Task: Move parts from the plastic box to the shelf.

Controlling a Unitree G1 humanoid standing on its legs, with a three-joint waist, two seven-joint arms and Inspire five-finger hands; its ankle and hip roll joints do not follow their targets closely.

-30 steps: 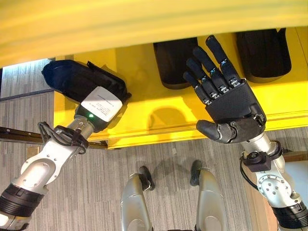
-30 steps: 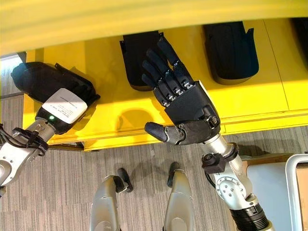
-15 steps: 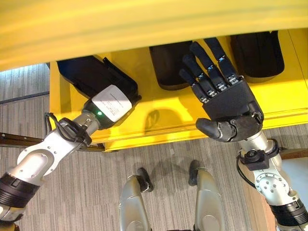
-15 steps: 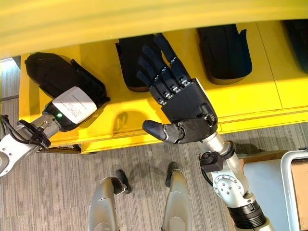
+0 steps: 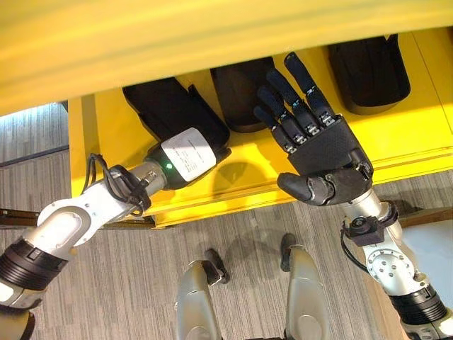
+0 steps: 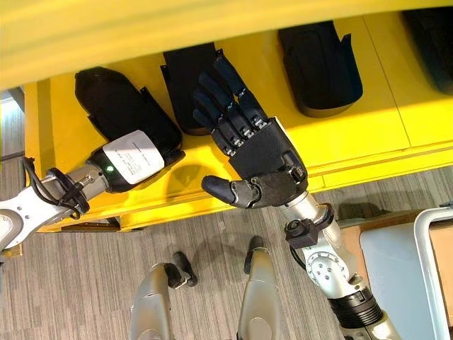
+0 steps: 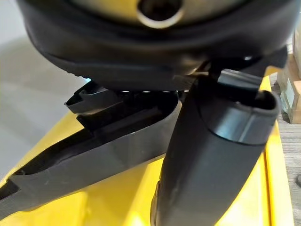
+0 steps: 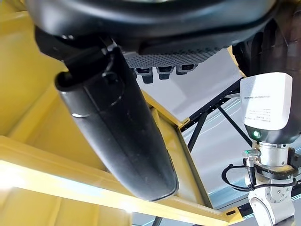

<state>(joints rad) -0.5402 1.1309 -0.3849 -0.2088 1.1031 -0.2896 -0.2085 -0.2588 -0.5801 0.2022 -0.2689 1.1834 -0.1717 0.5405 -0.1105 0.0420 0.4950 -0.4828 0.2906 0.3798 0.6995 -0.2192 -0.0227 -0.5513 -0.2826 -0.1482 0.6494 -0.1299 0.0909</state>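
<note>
A yellow shelf [image 5: 106, 142] holds three black moulded parts side by side. My left hand [image 5: 187, 152], with a white label on its back, is open against the leftmost black part [image 5: 166, 106], which lies on the shelf near its left end. In the left wrist view the thumb [image 7: 211, 160] lies against this part [image 7: 94, 146]. My right hand [image 5: 325, 152] hovers open, its fingers straight and spread, above the shelf's front part, its fingertips over the middle part [image 5: 237, 88]. A third part [image 5: 368, 71] lies further right.
A yellow upper board [image 5: 212, 28] overhangs the shelf at the back. A further black part [image 6: 435, 25] lies at the shelf's far right. A light-rimmed container [image 6: 422, 269] stands on the floor at the lower right. Grey carpet runs in front of the shelf.
My left hand has moved the black part to the right, from over the shelf's left end to a spot beside the middle part. The right hand stays open and has barely moved.
</note>
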